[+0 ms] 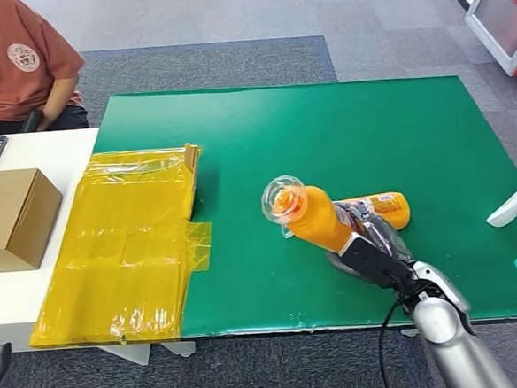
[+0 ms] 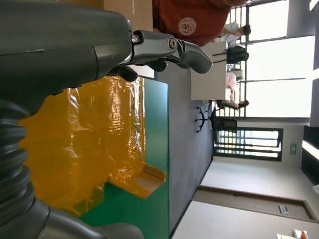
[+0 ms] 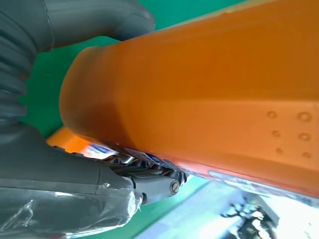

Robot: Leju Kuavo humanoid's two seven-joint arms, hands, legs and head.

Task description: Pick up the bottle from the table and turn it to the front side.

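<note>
Right hand [image 1: 373, 252] grasping the orange bottle [image 1: 314, 215] by its lower body, fingers [image 3: 158, 172] wrapped round one flank and thumb on the other, as the right wrist view shows. The bottle is lifted clear of the green mat [image 1: 372, 124], tilted with its clear cap [image 1: 285, 199] toward the mat's middle, over the near part of the bench toward its right. A second orange bottle [image 1: 384, 207] lies flat on the mat just behind the hand. The step in hand appears to be the turn toward the front side: rotate at the wrist about the bottle's long axis, keeping the grip low and firm, since the smooth plastic wall may slip under a loose hold. Keep the base clear of the lying bottle while turning. Left hand [image 2: 165, 50] holds nothing, fingers slightly apart, beside the yellow plastic bag [image 1: 135, 243] at the left edge. A cardboard box [image 1: 12, 216] and a seated person [image 1: 18, 60] lie beyond the far-left corner.
</note>
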